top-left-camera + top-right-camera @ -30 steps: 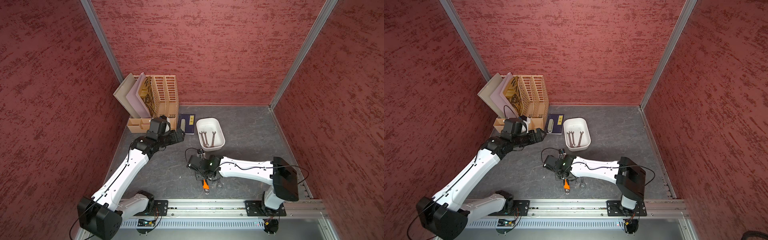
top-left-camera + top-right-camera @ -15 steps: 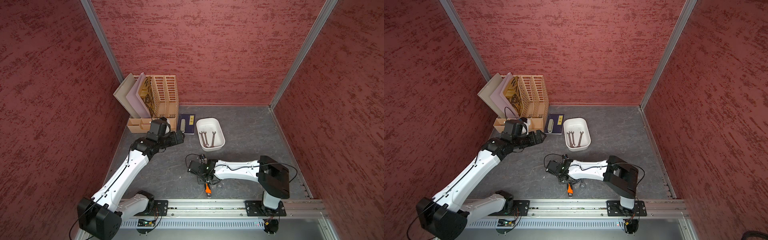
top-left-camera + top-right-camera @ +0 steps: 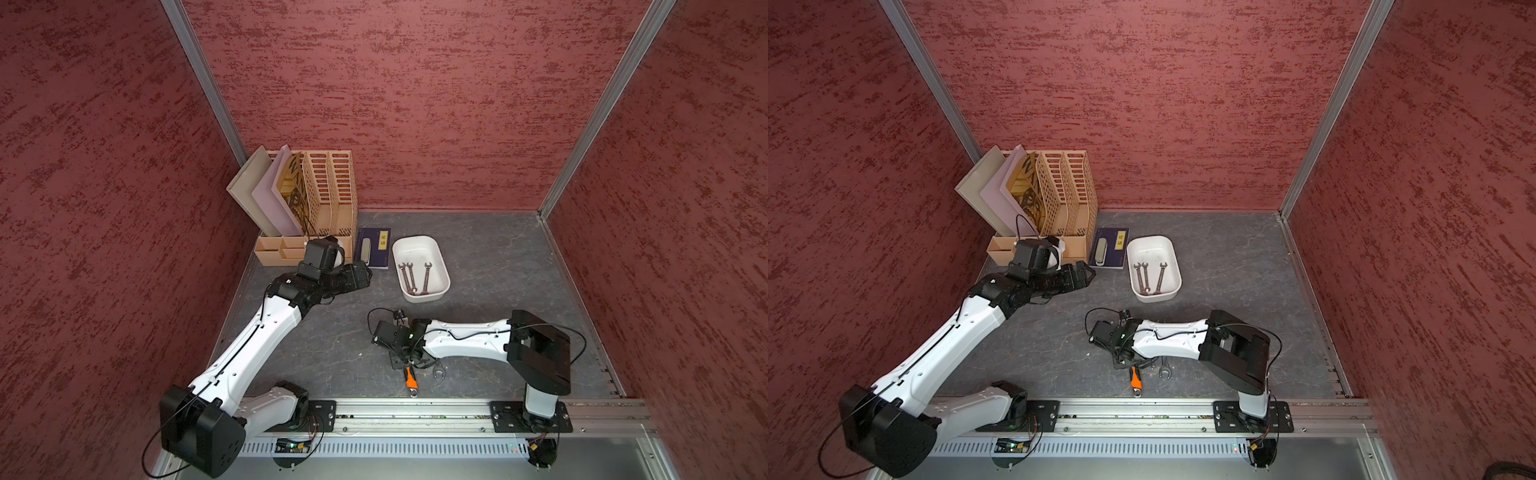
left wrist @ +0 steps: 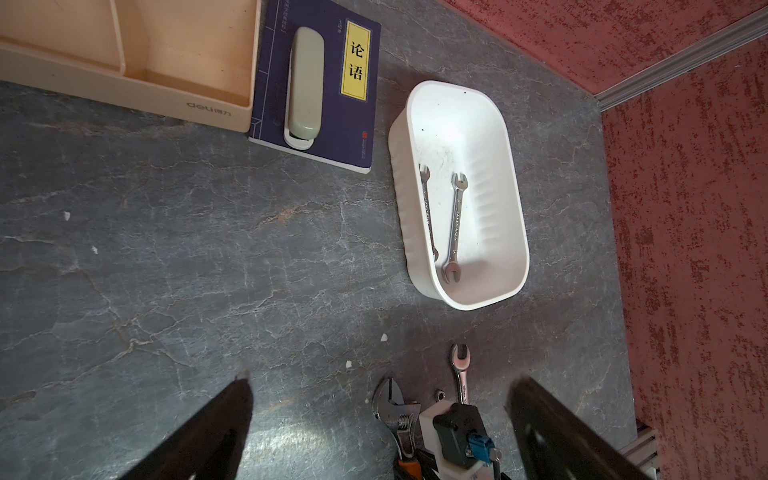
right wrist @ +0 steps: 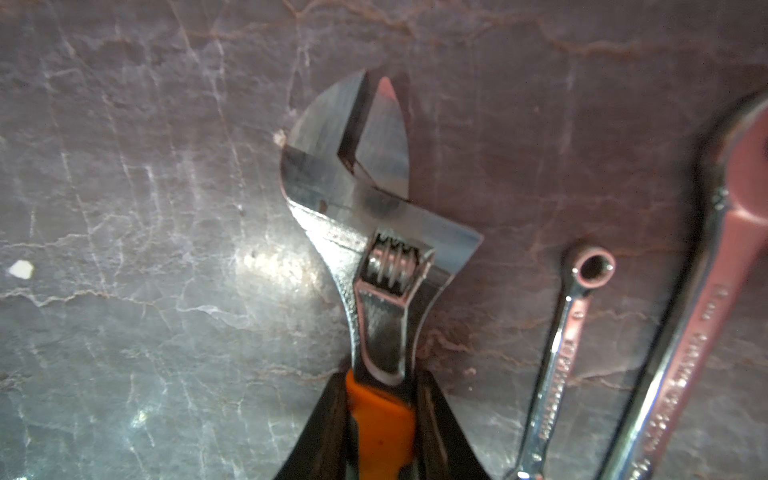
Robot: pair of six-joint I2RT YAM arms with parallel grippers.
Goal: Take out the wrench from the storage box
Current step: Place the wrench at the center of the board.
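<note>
- The fingers [image 5: 328, 419] of the right gripper [image 5: 380, 390] are on both sides of the orange handle of an adjustable wrench [image 5: 365, 199], opening to let it go.
- This wrench is outside the storage box, low at the grey tabletop [image 5: 124, 249]. It is unclear whether it rests on the surface.
- Just beside it on the tabletop lie a small ring spanner [image 5: 557, 353] and a larger spanner [image 5: 685, 332].
- The fingers [image 4: 224, 415] of the left gripper [image 3: 359, 275] are spread wide apart and hold nothing.
- The white storage box [image 3: 415, 251] sits nearer the back wall, well apart from the right gripper. Three slim open-end wrenches [image 3: 426, 278] lie inside it.
- Beside the box is a dark blue book [image 3: 376, 259] with a stapler [image 3: 365, 249] on top, next to a peach file organizer [image 3: 328, 187].
</note>
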